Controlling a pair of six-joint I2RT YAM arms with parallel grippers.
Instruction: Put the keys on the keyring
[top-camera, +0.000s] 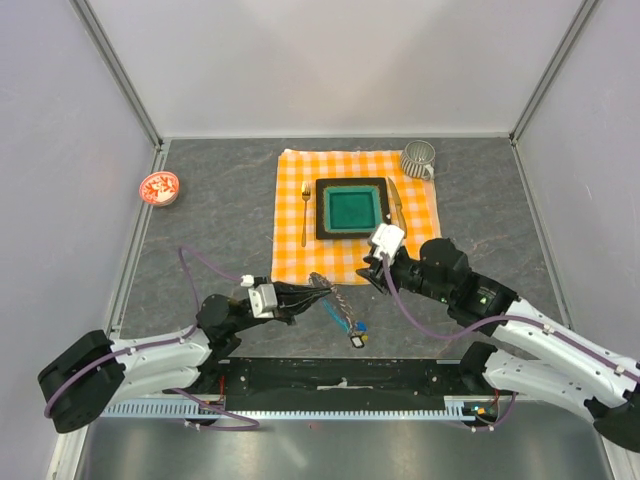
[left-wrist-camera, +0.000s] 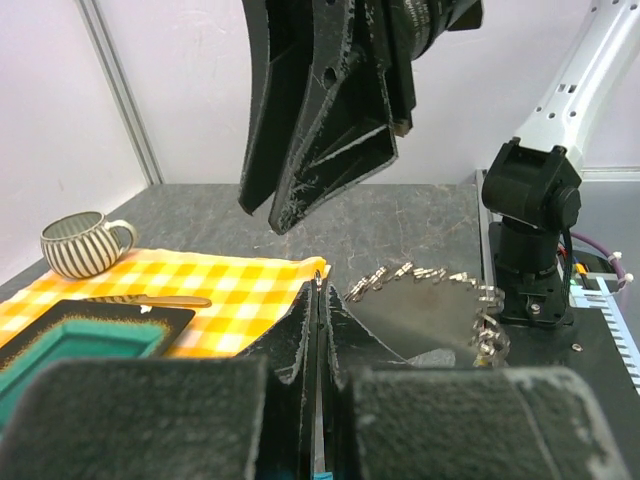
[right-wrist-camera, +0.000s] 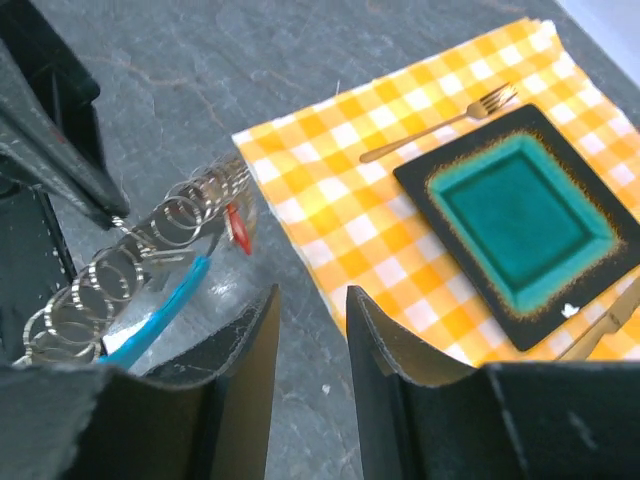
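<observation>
My left gripper is shut on the keyring, a thin silvery wire loop with a cyan clip. In the left wrist view the jaws pinch the wire edge-on, and a chain of small metal links hangs to the right. Keys with blue and yellow heads lie at the ring's near end. My right gripper is open and empty, just right of the ring. In the right wrist view it hovers over bare table, with the ring's coils, cyan clip and a red key to its left.
An orange checked cloth lies behind, with a teal square plate, a fork and a knife. A striped mug stands at its far right corner. A red-and-white dish sits far left.
</observation>
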